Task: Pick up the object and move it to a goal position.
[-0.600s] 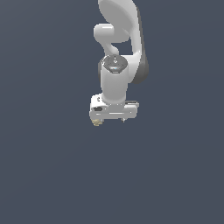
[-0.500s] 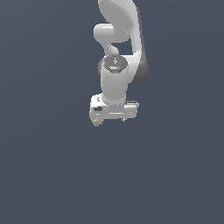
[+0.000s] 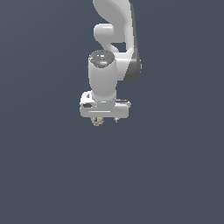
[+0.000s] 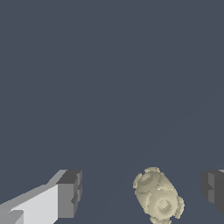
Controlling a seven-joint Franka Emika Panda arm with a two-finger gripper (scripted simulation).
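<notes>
The object (image 4: pixel 158 199) is a small, pale tan-yellow lump, knobbly and roughly barrel-shaped. In the wrist view it lies between the two dark fingertips (image 4: pixel 70 194), with open space on either side of it; it sits closer to the fingertip at the far edge of the picture than to the one with the white finger body behind it. Neither pad touches it there. In the exterior view the object (image 3: pixel 98 122) shows only as a tiny tan speck just under the lower edge of the white hand, a little below the frame's centre and slightly toward the exterior view's left.

The gripper (image 3: pixel 105 119) hangs straight down with its fingers spread wide, far wider than the lump, and it has hold of nothing. Whether the lump rests on the ground or just clear of it cannot be told from these pictures.

Above the hand, the Panda arm (image 3: pixel 104 76) rises as a white column with a grey cap and a dark joint on the exterior view's right, then curves up out of the top of the frame.

The floor (image 3: pixel 48 175) is a flat, uniform slate blue-grey that fills both pictures edge to edge, with no seam, wall or horizon visible; only a faint lighter band crosses it in the wrist view.
</notes>
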